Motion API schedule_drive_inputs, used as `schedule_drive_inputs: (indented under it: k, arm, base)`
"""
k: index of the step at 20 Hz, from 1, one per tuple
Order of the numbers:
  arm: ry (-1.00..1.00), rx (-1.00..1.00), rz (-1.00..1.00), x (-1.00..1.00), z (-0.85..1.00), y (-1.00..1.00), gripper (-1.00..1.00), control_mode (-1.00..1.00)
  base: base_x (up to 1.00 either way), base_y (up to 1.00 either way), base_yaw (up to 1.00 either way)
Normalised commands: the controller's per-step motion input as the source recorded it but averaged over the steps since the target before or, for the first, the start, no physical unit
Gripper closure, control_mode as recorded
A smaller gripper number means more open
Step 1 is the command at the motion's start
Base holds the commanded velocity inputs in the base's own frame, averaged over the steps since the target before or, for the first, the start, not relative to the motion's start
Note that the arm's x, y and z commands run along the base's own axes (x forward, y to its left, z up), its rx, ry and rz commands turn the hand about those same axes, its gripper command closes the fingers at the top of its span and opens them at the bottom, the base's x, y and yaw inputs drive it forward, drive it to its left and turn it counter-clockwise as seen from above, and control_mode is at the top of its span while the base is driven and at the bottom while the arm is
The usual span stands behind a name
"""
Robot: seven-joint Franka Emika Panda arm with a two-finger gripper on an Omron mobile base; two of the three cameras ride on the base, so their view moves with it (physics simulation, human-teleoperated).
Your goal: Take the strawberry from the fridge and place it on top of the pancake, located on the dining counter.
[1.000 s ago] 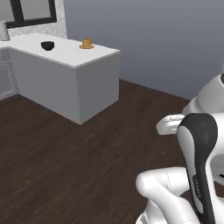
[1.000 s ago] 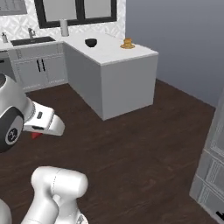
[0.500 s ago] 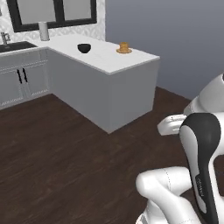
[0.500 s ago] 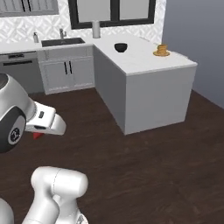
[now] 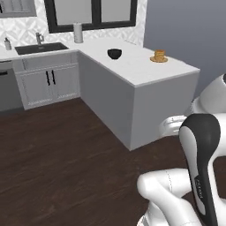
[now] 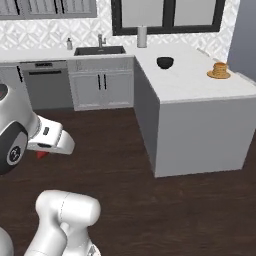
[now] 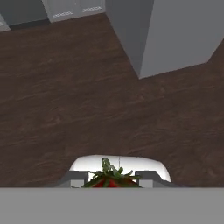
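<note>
the claw [image 7: 112,180] is clamping the strawberry [image 7: 109,178] between its two fingers, green leaves sticking up, and hanging over the dark wood floor [image 7: 78,100]. a bit of red is showing under the hand in the right base view. the pancake [image 6: 219,69] is sitting on its plate near the far corner of the dining counter [image 6: 195,85]. the dark bowl [image 6: 165,62] is standing on the same top, well apart from the pancake; whether anything is lying in it i cannot tell.

Dining bench [image 5: 145,70] as landmark: pancake [image 5: 159,56] on its far end, bowl [image 5: 114,54] on it nearer the sink [image 5: 42,47]; strawberry [image 7: 110,180] between the claw [image 7: 111,178] tips, above the floor before the bench.
</note>
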Motion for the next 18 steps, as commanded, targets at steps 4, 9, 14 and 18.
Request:
schedule_drive_inputs:
  k: [4,9,14,18]
  arm:
    - [0.00,0.00,0.00,0.00,0.00,0.00,1.00,1.00]
    - [0.00,0.00,0.00,0.00,0.00,0.00,1.00,1.00]
    - [0.00,0.00,0.00,0.00,0.00,0.00,1.00,1.00]
    - [0.00,0.00,0.00,0.00,0.00,0.00,1.00,1.00]
  base:
    - [1.00,-0.92,0.33]
    - [0.78,-1.00,0.28]
    - [0.40,-1.00,0.26]
    - [0.19,-1.00,0.22]
